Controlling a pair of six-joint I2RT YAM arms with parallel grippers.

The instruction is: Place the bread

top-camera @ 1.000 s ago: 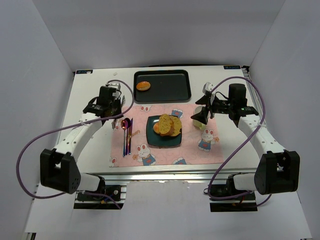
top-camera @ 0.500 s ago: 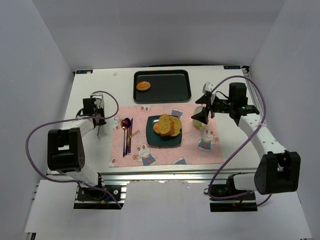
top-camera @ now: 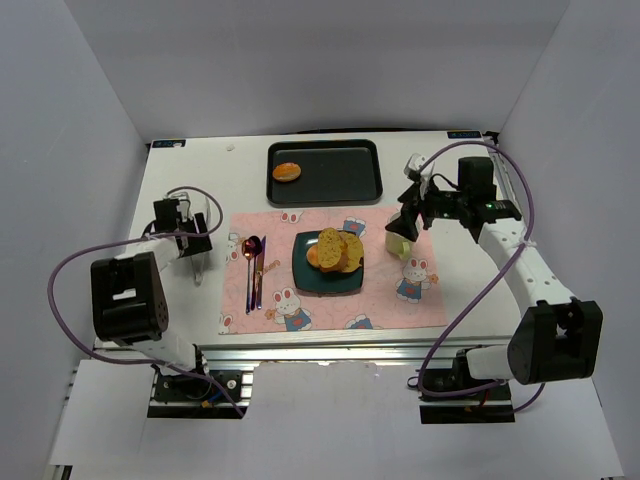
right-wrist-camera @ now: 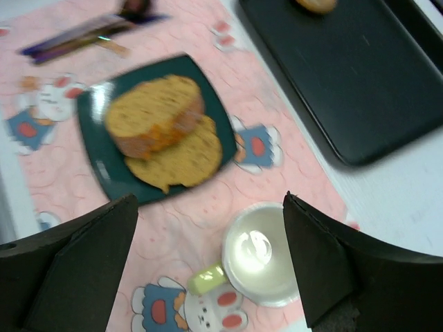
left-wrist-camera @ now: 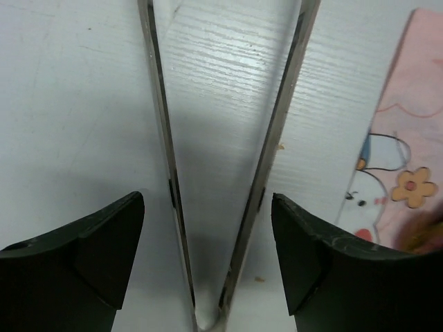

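Observation:
Two toasted bread slices (top-camera: pixel 336 250) lie stacked on the dark-green square plate (top-camera: pixel 330 282) in the middle of the pink placemat; the right wrist view shows the slices (right-wrist-camera: pixel 160 123) on the plate (right-wrist-camera: pixel 104 173) too. A round bun (top-camera: pixel 286 171) sits in the black tray (top-camera: pixel 345 180). My left gripper (top-camera: pixel 195 245) is low over the white table left of the mat, open (left-wrist-camera: pixel 208 256), with metal tongs (left-wrist-camera: pixel 273 145) lying loose between its fingers. My right gripper (top-camera: pixel 405 226) hangs open (right-wrist-camera: pixel 208 235) above a white cup (right-wrist-camera: pixel 261 252), holding nothing.
A spoon and other cutlery (top-camera: pixel 255 265) lie on the placemat (top-camera: pixel 330 310) left of the plate. The cup (top-camera: pixel 400 243) with a yellow-green handle stands on the mat's right side. The tray sits at the back centre. White walls enclose the table.
My left arm has drawn back to the left off the placemat and its gripper has opened, leaving the tongs on the table. The right gripper has shifted slightly toward the back.

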